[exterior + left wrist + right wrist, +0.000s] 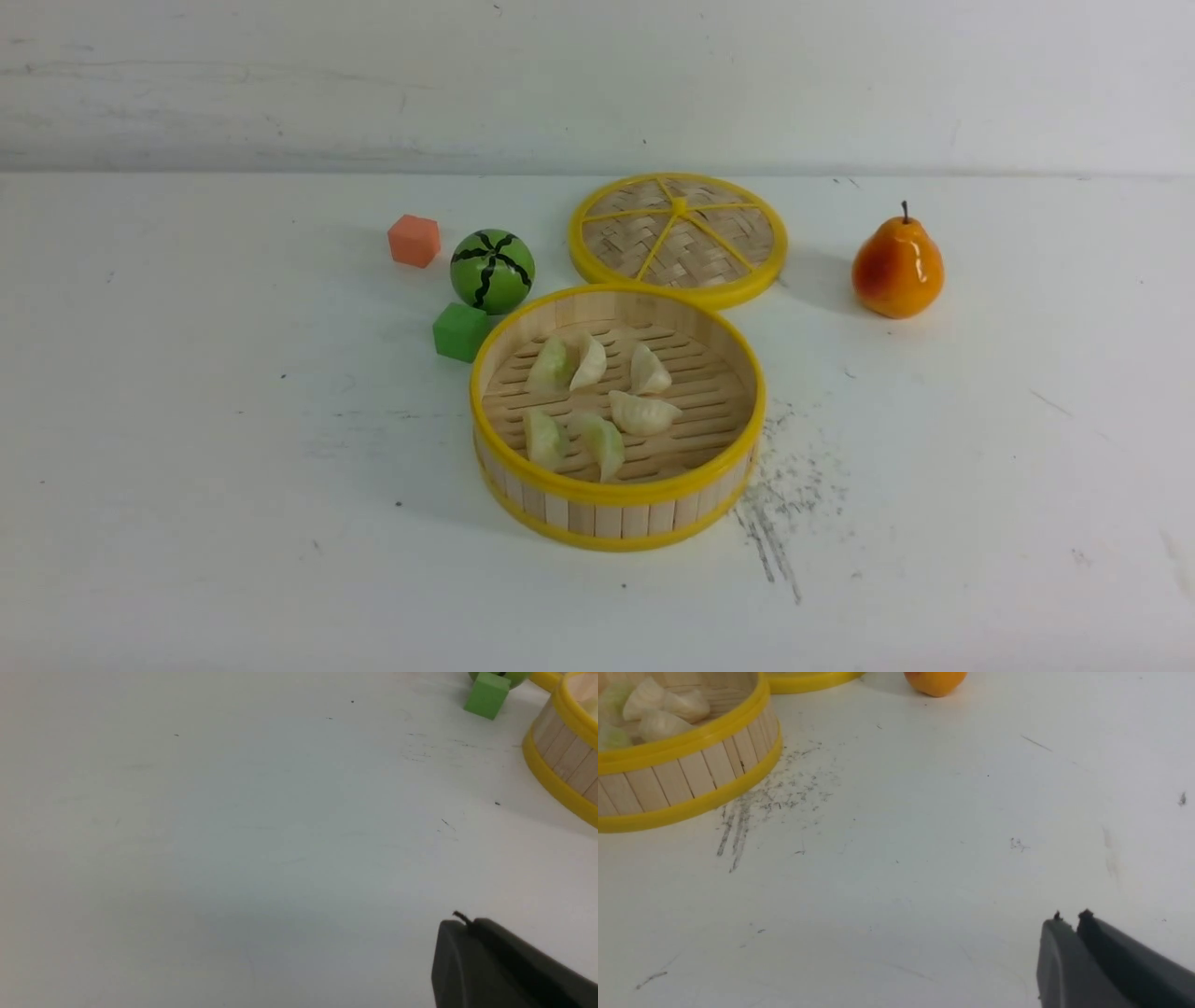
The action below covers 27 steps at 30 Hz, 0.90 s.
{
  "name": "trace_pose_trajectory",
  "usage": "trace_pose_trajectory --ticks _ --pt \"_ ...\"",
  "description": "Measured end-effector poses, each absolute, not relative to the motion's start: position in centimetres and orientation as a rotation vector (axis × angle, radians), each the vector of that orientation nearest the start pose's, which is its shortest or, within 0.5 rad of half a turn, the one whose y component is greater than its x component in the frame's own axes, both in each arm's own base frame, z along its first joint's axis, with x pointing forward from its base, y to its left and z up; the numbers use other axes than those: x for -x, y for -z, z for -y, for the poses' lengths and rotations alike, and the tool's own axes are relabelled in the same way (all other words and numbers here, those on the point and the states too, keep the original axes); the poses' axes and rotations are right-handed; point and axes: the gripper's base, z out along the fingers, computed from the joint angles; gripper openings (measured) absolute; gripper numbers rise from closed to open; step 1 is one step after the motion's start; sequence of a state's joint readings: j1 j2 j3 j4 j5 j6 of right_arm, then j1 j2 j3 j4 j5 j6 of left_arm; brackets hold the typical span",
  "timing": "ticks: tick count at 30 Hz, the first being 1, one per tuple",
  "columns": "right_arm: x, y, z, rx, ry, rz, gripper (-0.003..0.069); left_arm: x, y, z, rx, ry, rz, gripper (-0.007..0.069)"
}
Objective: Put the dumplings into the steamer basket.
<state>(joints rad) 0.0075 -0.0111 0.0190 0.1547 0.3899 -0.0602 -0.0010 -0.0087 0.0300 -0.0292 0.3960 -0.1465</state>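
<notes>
all six dumplings (597,401) lie on the slatted floor of the steamer basket (618,490), centre of the front view, none left on the table (187,467) that i can see. so the job looks done, and the step in hand is only keeping both arms back and low, clear of the yellow rim.

the left gripper (460,926) shows at the lower right of its wrist view with jaws pressed together and empty. the right gripper (1069,917), lower right of its own view, has jaws nearly together with a thin slit, nothing between.

the front view alone shows the woven lid (678,238), watermelon ball (492,271), orange cube (414,241), green cube (459,331) and whole pear (897,269), but no gripper; the wrist views supply those.
</notes>
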Motion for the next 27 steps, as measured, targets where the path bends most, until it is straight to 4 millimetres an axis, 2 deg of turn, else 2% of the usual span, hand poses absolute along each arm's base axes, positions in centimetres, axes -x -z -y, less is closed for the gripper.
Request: trace_pose_trajectory --ticks 27 --pt "-5.20 -17.28 -0.57 -0.031 -0.117 -1.878 0.0068 -5.20 -16.80 0.17 0.142 0.129 -1.898 -0.0012"
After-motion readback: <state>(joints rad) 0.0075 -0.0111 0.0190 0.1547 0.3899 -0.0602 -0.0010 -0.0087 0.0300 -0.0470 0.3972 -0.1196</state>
